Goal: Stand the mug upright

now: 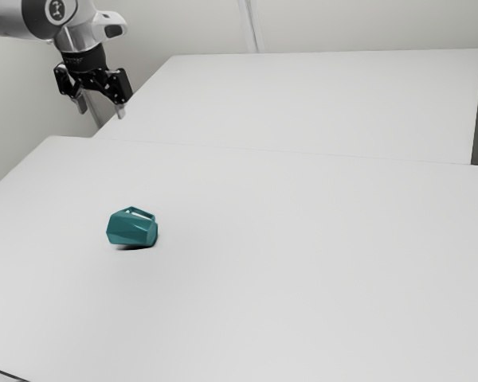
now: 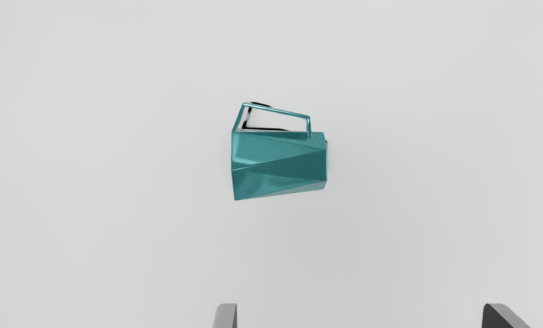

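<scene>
Teal faceted mug (image 2: 278, 164) on its side — black jaws spread, turn them to straddle body, avoiding thin angular handle (image 2: 276, 110).

Before me spreads a broad, plain pale-grey surface (image 1: 303, 278), and directly on it a faceted teal mug with an angular loop handle (image 1: 132, 229) lies tipped over on its side.

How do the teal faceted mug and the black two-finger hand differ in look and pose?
Pose: the teal faceted mug lies on its side; the black two-finger hand hangs open, pointing downward.
Support: the mug rests on the white table; the hand is in the air.
Colour: the mug is teal; the hand is black with grey fingertips.
Shared: neither touches the other.
</scene>
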`<state>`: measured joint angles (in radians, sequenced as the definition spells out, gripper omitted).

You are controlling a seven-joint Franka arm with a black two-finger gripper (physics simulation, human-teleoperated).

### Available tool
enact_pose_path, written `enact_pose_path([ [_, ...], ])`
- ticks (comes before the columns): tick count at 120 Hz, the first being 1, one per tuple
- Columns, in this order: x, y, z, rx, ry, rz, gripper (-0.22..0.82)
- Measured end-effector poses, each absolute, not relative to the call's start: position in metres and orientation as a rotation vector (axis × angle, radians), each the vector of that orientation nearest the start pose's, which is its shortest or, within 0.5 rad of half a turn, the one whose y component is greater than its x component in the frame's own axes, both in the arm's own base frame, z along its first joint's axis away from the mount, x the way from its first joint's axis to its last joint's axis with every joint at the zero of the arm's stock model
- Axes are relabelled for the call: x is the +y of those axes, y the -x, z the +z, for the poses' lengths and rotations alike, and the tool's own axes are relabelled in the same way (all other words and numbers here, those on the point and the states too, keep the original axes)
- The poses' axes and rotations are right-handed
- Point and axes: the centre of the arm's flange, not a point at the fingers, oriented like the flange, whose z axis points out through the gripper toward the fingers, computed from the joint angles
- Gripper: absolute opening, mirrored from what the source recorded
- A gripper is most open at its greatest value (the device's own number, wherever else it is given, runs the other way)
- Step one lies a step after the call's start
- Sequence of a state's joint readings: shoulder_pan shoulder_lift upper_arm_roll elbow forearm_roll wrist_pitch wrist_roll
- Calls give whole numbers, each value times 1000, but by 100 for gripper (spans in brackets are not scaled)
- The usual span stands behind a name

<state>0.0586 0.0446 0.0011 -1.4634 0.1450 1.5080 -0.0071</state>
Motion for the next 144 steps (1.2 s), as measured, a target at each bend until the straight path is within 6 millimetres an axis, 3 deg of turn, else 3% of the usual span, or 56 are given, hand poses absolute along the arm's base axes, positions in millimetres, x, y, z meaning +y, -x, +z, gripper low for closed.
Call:
enact_pose_path([
  [25,55,-561,644,-155,3042,-16,59],
  [35,64,-564,626,-204,3106,-10,58],
  [45,91,-565,597,-310,3174,16,58],
  [61,168,-567,560,-556,3244,-12,58],
  [68,192,-566,551,-630,3272,-39,58],
  [76,204,-565,541,-668,3310,-67,58],
  [90,229,-555,507,-763,3396,-76,58],
  [98,251,-543,484,-844,3443,-77,58],
  [110,277,-525,466,-895,3501,-98,58],
  [144,310,-507,401,-822,3678,-26,58],
])
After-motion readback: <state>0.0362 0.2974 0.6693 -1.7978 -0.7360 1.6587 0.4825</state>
